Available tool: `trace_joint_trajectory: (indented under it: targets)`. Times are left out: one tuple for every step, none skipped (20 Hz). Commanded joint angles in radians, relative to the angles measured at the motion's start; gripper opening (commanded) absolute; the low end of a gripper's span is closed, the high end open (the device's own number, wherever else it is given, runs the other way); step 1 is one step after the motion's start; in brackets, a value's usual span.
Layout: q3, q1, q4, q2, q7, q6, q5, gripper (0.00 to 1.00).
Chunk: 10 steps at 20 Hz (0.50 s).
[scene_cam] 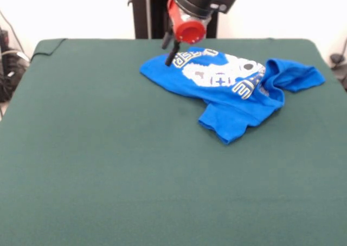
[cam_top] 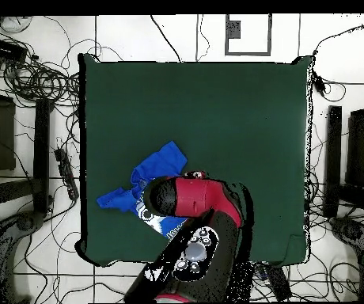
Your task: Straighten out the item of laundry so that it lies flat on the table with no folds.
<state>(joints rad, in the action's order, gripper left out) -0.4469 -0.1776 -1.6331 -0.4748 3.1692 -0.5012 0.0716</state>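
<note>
Front view shows the green bench (scene_cam: 108, 164) filling the frame. A red and black arm (scene_cam: 198, 5) comes down over its far middle. A blue T-shirt (scene_cam: 227, 89) lies crumpled at the far right, white print up, one sleeve bunched at its right end. The pincer (scene_cam: 169, 50) hangs at the shirt's left edge; it is open and grips no cloth.

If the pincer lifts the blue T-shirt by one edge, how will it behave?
The crumpled bright blue printed cotton T-shirt already lies bunched and folded, so it is likely floppy and would drape. It looks thin, probably light. Pushed across the dark green cloth-covered table, it may wrinkle rather than slide.
</note>
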Motion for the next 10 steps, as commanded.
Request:
trace_joint_trajectory:
  targets:
    - [0.299, 0.13, -0.194, 0.029, 0.027, 0.088, -0.134, 1.0]
    - [0.32, 0.149, -0.208, 0.023, 0.018, 0.086, -0.143, 1.0]
    - [0.315, 0.142, -0.202, 0.029, 0.029, 0.066, -0.147, 1.0]
    - [0.31, 0.134, -0.196, 0.036, 0.04, 0.046, -0.15, 1.0]
    - [0.297, 0.122, -0.186, 0.046, 0.054, 0.033, -0.149, 1.0]
    - [0.29, 0.11, -0.176, 0.065, 0.074, 0.03, -0.153, 1.0]
    - [0.286, 0.11, -0.173, 0.072, 0.079, 0.023, -0.154, 1.0]
    - [0.277, 0.103, -0.164, 0.088, 0.088, 0.01, -0.156, 1.0]
    - [0.276, 0.102, -0.162, 0.094, 0.089, 0.0, -0.16, 1.0]
    - [0.271, 0.103, -0.153, 0.1, 0.087, -0.057, -0.167, 1.0]
